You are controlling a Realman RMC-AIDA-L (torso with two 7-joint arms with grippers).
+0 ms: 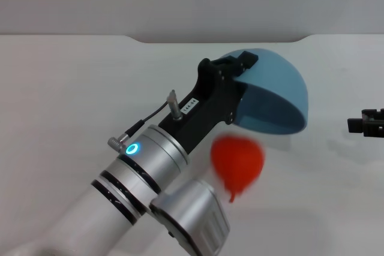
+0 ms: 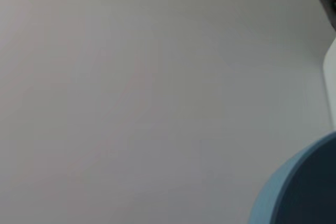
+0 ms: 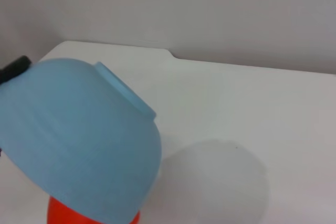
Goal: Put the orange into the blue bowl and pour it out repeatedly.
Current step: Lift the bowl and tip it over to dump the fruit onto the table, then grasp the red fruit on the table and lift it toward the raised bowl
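Observation:
In the head view my left gripper (image 1: 242,69) is shut on the rim of the blue bowl (image 1: 273,97) and holds it above the table, tipped far over with its mouth facing down and toward me. The orange (image 1: 237,159) is below the bowl's mouth and outside it, smeared by motion; I cannot tell whether it touches the table. The right wrist view shows the blue bowl (image 3: 79,135) from its outer side with the orange (image 3: 65,213) peeking out beneath it. The left wrist view catches only an edge of the bowl (image 2: 304,192). My right gripper (image 1: 366,124) is off at the table's right side.
The white table (image 1: 72,88) runs back to a pale wall, and its far edge has a shallow notch (image 1: 216,40). My left arm's silver forearm (image 1: 150,172) fills the near left of the head view.

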